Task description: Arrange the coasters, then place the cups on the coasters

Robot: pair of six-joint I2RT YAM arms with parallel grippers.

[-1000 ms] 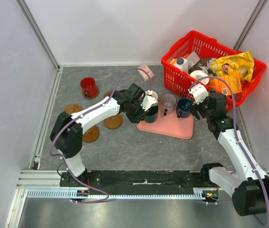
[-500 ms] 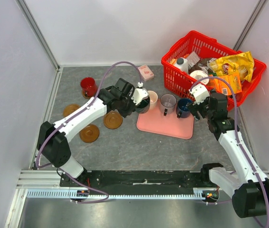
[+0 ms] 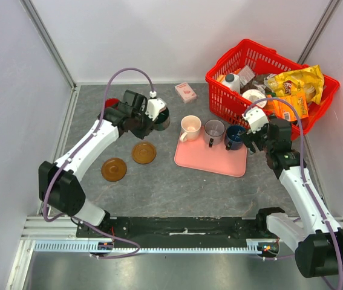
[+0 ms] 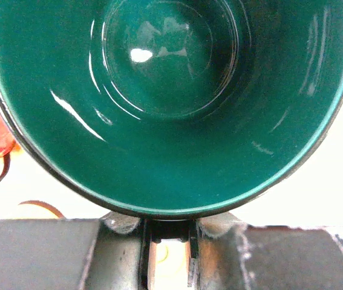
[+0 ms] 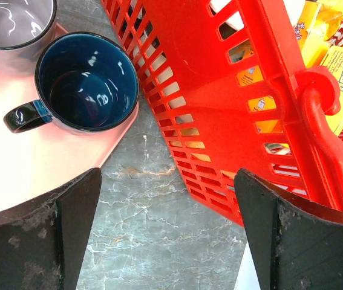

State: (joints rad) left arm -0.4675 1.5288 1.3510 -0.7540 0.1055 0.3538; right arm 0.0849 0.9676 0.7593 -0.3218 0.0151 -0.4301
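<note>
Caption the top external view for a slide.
Left gripper holds the dark green mug near two coasters; three mugs line the far edge of the pink tray by the open right gripper.

Tight on the right, open near centre
Only a narrow strip of table [image 5: 159, 199] between navy mug [image 5: 86, 81] and red basket [image 5: 219, 121] wall. Bare table on the near side of pink tray [image 3: 210, 158] and two coasters [image 3: 143, 152].

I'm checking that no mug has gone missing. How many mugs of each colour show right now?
Red mug: 1 (mostly hidden behind the left arm)
Dark green mug: 1
Cream mug: 1
Grey mug: 1
Navy mug: 1
Total: 5
</note>
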